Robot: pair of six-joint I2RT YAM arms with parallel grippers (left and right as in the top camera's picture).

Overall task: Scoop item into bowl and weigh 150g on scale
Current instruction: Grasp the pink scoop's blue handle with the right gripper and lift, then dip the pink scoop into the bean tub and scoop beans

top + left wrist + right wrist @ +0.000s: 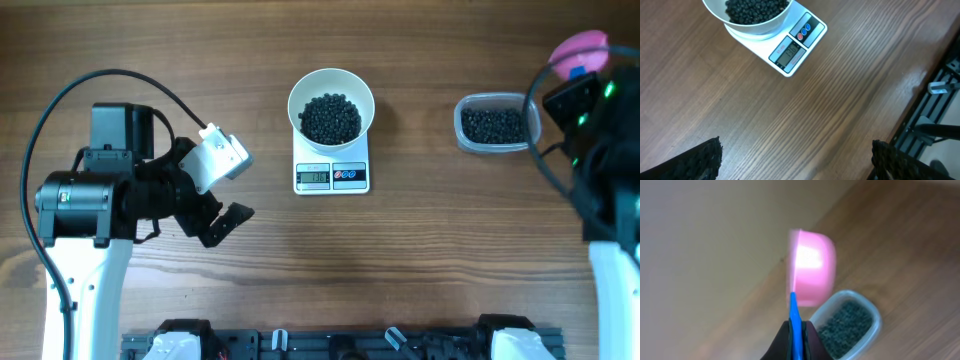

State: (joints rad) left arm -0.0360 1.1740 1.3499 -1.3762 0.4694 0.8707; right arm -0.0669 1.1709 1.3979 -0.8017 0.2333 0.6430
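On the scale (331, 176) sits the bowl (303, 88) of beads (331, 118); left jaws gape wide, right jaws pinch the pink scoop (812, 275).

A brown wooden table (420, 260) with grain running side to side fills the view. 2 things rest directly on it: a small white rectangular kitchen scale (332, 176) near the middle, and a clear rounded-rectangular plastic tub (497, 125) well apart to its right.
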